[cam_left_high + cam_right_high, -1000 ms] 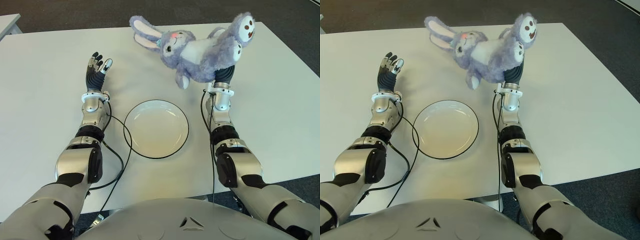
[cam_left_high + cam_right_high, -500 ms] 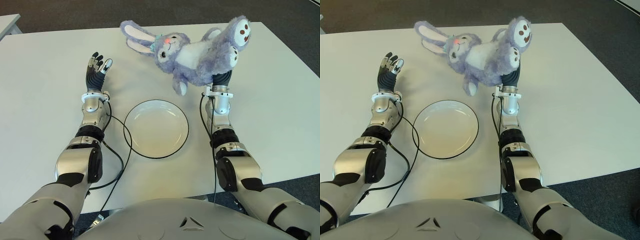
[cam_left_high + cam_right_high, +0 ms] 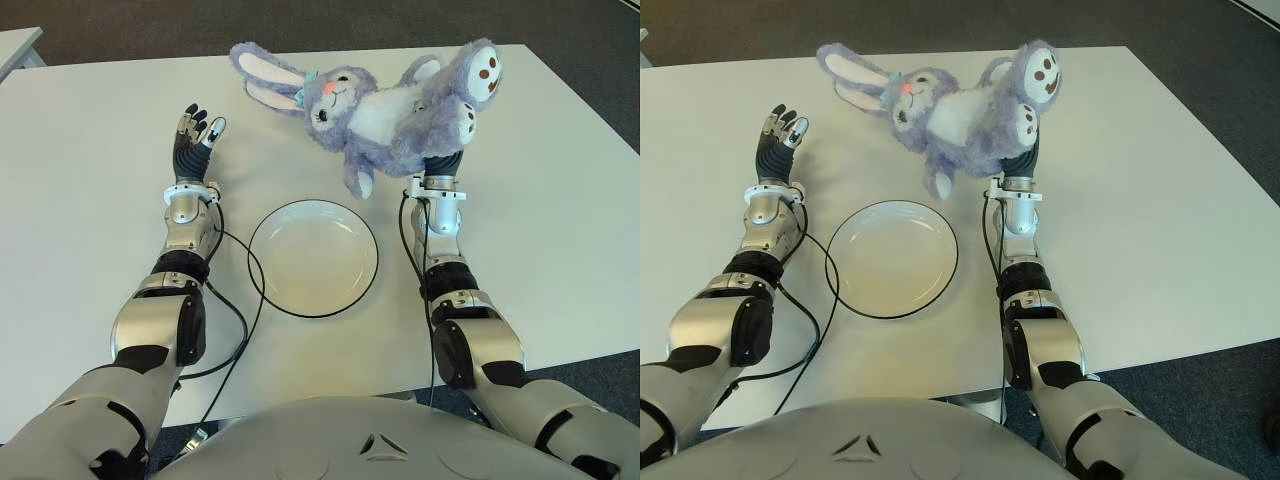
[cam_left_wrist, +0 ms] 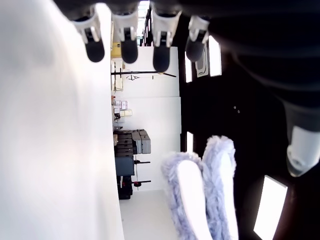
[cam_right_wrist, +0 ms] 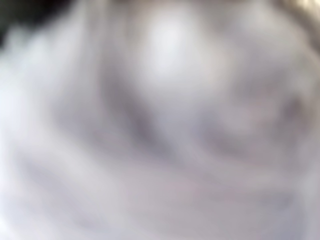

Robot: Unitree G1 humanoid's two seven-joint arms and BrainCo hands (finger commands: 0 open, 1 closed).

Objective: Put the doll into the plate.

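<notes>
the right hand (image 3: 443,160) is holding the purple bunny doll (image 3: 385,112) up off the white table (image 3: 80,220), its fingers buried under the plush body and gripping it. the doll is hanging on its side beyond the plate (image 3: 313,257), ears pointing to the robot's left, one paw dangling near the far rim. the plate is sitting bare. the left hand (image 3: 192,138) is showing left of the plate, fingers straight and spread, holding nothing.
</notes>
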